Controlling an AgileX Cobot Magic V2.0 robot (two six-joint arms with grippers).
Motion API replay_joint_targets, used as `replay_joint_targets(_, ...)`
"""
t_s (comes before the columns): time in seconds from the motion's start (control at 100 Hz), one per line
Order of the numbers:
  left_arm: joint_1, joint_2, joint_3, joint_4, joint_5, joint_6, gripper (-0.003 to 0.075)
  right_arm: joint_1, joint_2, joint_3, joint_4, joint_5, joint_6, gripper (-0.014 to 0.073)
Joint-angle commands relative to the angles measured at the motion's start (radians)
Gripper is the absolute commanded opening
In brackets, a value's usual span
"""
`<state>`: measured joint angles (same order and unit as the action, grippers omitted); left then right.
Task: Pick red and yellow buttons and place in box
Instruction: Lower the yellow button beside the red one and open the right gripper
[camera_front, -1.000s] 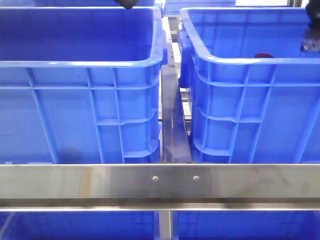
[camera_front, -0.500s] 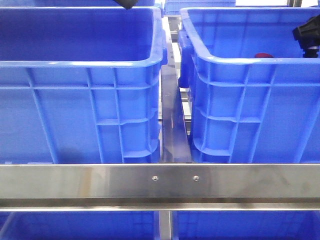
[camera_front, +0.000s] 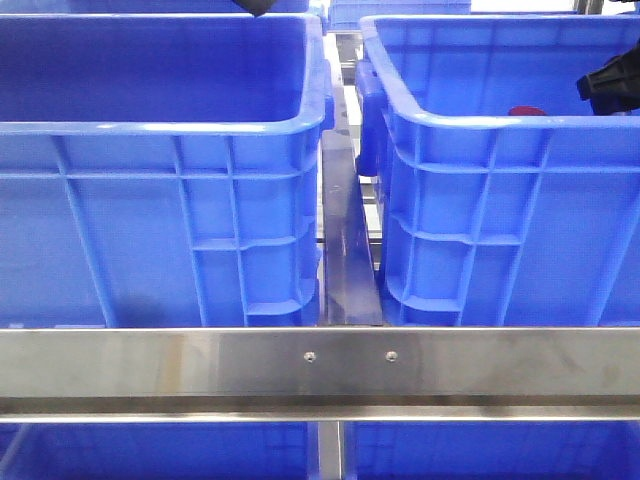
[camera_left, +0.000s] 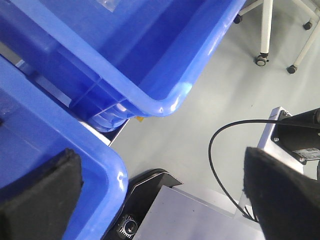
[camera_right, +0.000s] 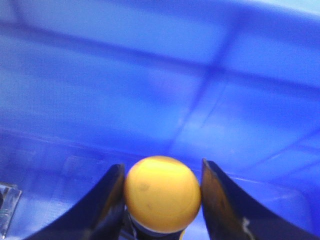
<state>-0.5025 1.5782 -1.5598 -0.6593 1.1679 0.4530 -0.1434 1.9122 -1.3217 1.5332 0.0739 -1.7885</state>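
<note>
Front view: two large bright-blue ribbed plastic crates stand side by side behind a steel rail (camera_front: 320, 362). The right-hand crate (camera_front: 480, 200) holds a small deep-red round-topped button (camera_front: 527, 111), just visible over its near rim. The right gripper (camera_front: 612, 84) sits inside that crate, at the frame edge.

Left wrist view: left gripper (camera_left: 160, 200), black pads (camera_left: 42, 187) spread wide, nothing between them; one pad over a blue crate rim (camera_left: 100, 165).

Right wrist view: right gripper fingers (camera_right: 220, 200) clamp an orange-yellow round-topped button (camera_right: 162, 194), blue crate wall behind.
</note>
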Motion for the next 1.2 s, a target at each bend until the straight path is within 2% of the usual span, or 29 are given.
replay_joint_targets(0.0,-0.005,-0.042,-0.035,-0.054,-0.028,0.003,0.0599,-0.005,-0.042,-0.035,0.014,0.007,-0.009,0.0317)
replay_joint_targets(0.08,-0.005,-0.042,-0.035,-0.054,-0.028,0.003,0.0599,-0.005,-0.042,-0.035,0.014,0.007,-0.009,0.0396)
replay_joint_targets(0.14,-0.005,-0.042,-0.035,-0.054,-0.028,0.003,0.0599,-0.005,-0.042,-0.035,0.014,0.007,-0.009,0.0416)
replay_joint_targets(0.58,-0.005,-0.042,-0.035,-0.054,-0.028,0.003,0.0599,-0.005,-0.116,-0.028,0.018,-0.006,-0.009,0.0415)
replay_joint_targets(0.84,-0.005,-0.042,-0.035,-0.054,-0.026,0.005,0.0599,-0.005,-0.266,0.071,0.061,-0.011,-0.009,0.0409)
replay_joint_targets(0.91,-0.005,-0.042,-0.035,-0.054,-0.025,0.005,0.0598,-0.005,-0.318,0.111,0.067,-0.011,-0.009,0.0366)
replay_joint_targets(1.04,-0.005,-0.042,-0.035,-0.054,-0.025,0.007,0.0568,-0.005,-0.437,0.205,0.084,-0.009,-0.009,0.0187)
replay_joint_targets(1.11,-0.005,-0.042,-0.035,-0.054,-0.033,0.007,0.05,-0.005,-0.507,0.262,0.105,-0.007,-0.009,0.009)
replay_joint_targets(1.19,-0.005,-0.042,-0.035,-0.054,-0.046,0.007,0.0372,-0.005,-0.586,0.324,0.137,0.015,-0.009,-0.0002)
